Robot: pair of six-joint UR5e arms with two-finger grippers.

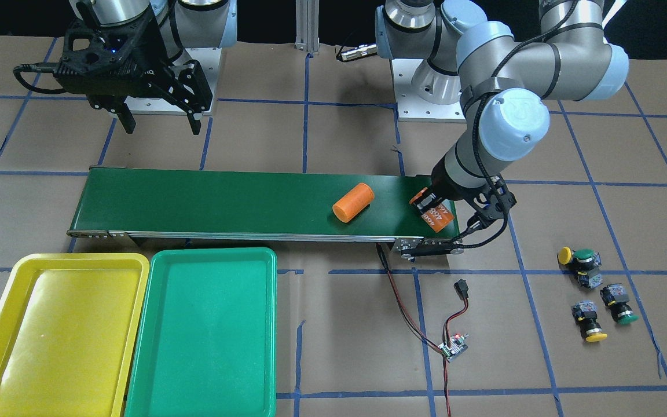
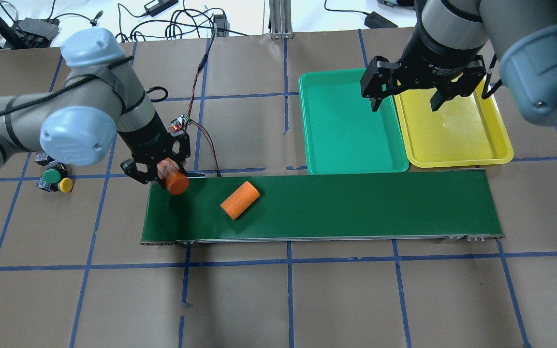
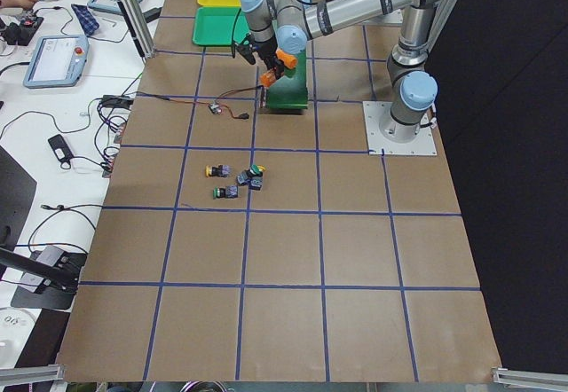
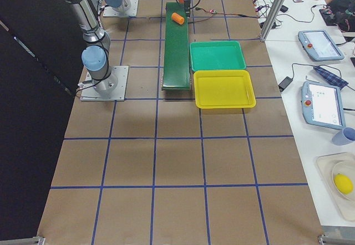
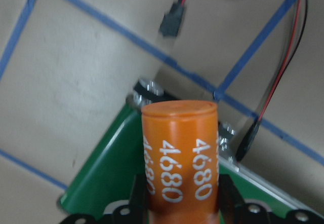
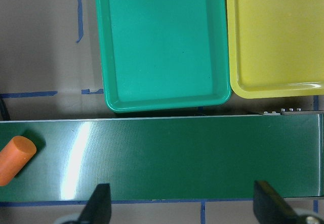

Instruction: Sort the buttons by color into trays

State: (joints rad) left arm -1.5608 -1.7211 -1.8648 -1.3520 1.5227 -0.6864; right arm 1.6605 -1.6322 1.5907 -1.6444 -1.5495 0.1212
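Gripping an orange cylinder marked 4680, the jaws of the left gripper are pressing on its two sides. I am seeing it tilted over the corner of the conveyor belt at the end on the robot's left; I cannot tell whether it is touching the belt. A second orange cylinder is lying on its side on the belt, near the held one but apart from it.

The right gripper is hanging above the table with its jaws spread wide and gripping nothing. Its wrist camera is looking down on the belt and the near ends of both trays. The green tray and the yellow tray are sitting side by side just beside the belt, toward its right end.

The four buttons are lying on the brown paper past the belt's left end, well apart from the trays. One yellow-capped and one green-capped button are touching, and the other two are lying just beside them. A small circuit board with red and black wires is lying near that end of the belt.
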